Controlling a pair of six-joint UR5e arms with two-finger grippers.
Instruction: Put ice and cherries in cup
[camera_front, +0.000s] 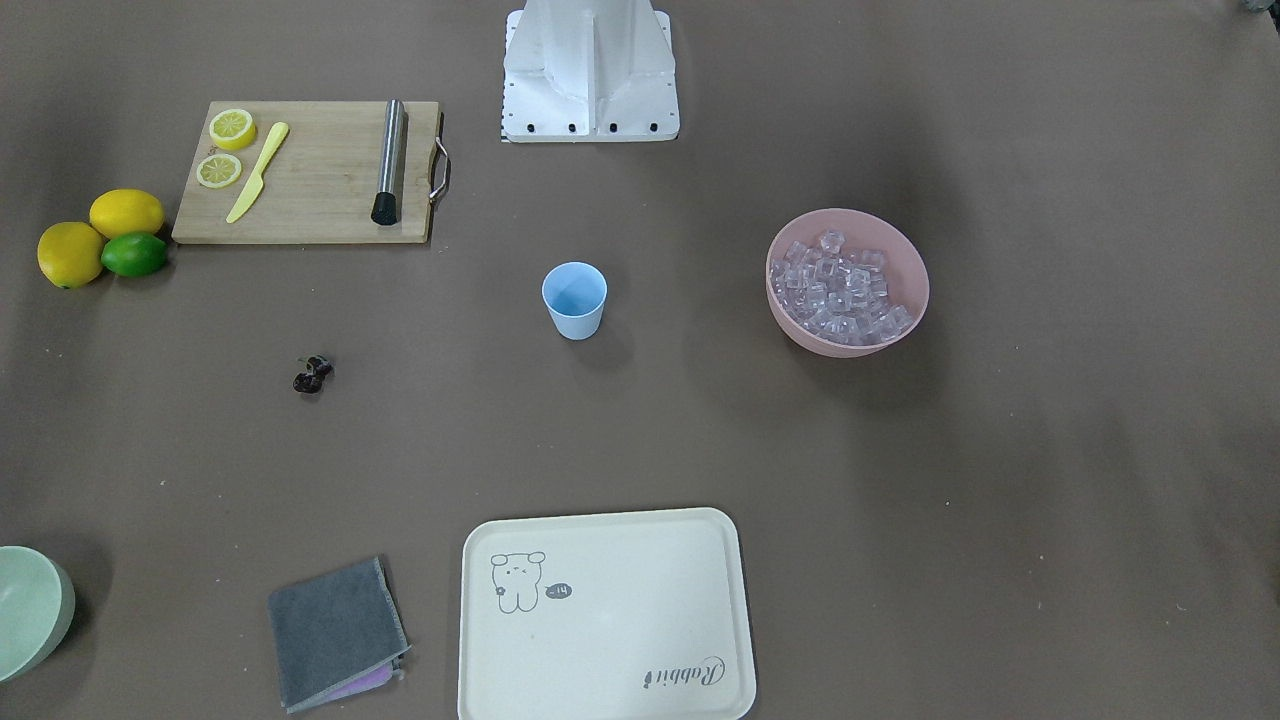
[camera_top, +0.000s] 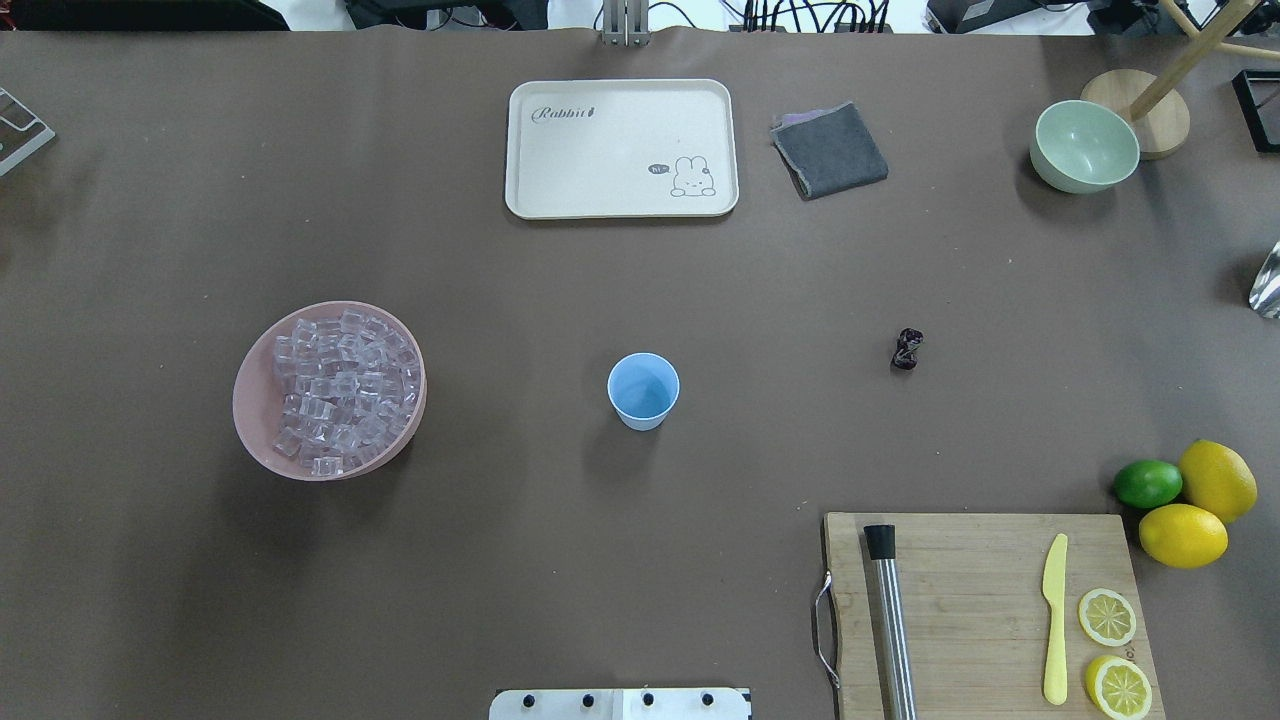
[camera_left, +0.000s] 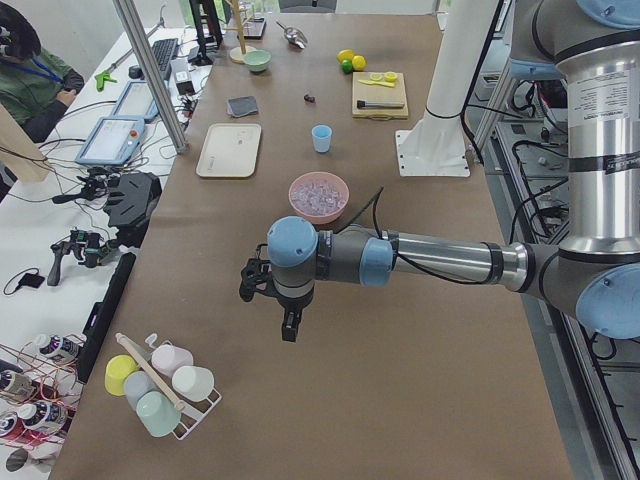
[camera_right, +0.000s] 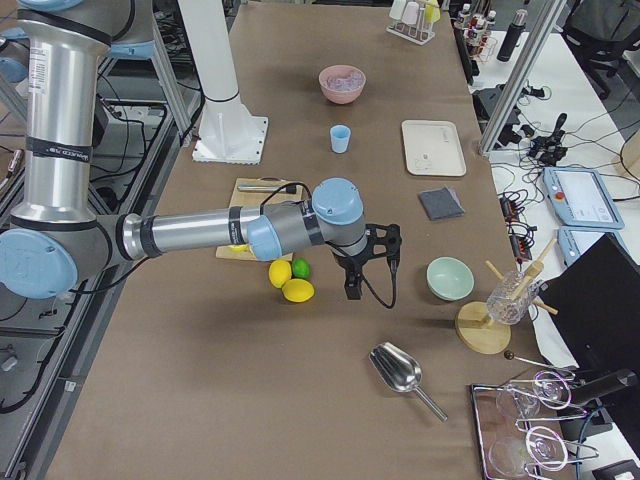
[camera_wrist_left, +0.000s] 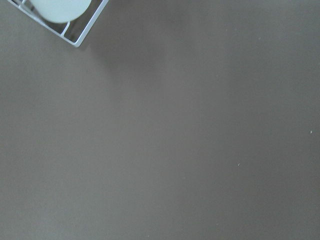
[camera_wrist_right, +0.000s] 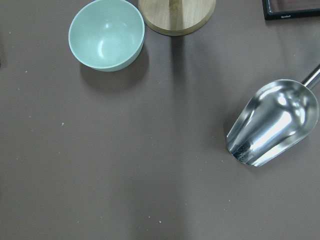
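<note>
Front view: you see the cup (camera_front: 574, 300) upright mid-worktop, the ice (camera_front: 838, 290) heaped in a pink bowl (camera_front: 900, 248) on the left arm's side, and the cherries (camera_front: 312, 374) well apart on the right arm's side. Left-end view: your left pincer (camera_left: 272, 305) hangs near and the ice lies far beyond it; you cannot tell its spread. Right-end view: the right pincer (camera_right: 370, 272) hangs beside the lemons (camera_right: 297, 290), and this is probably the arm nearer the cherries; its spread is also unclear.

Table (camera_top: 500, 560) brown. Cup (camera_top: 643, 390) light blue. Ice (camera_top: 340, 385) clear, in pink bowl (camera_top: 252, 410). Cherries (camera_top: 907, 349) near-black red. Tray (camera_top: 600, 160) cream, grey rabbit drawing. Cloth (camera_top: 830, 150) grey. Lemons (camera_top: 1183, 535) yellow, lime (camera_top: 1147, 483) green. Knife (camera_top: 1055, 620) pale yellow. Also pale green bowl (camera_top: 1085, 145).
</note>
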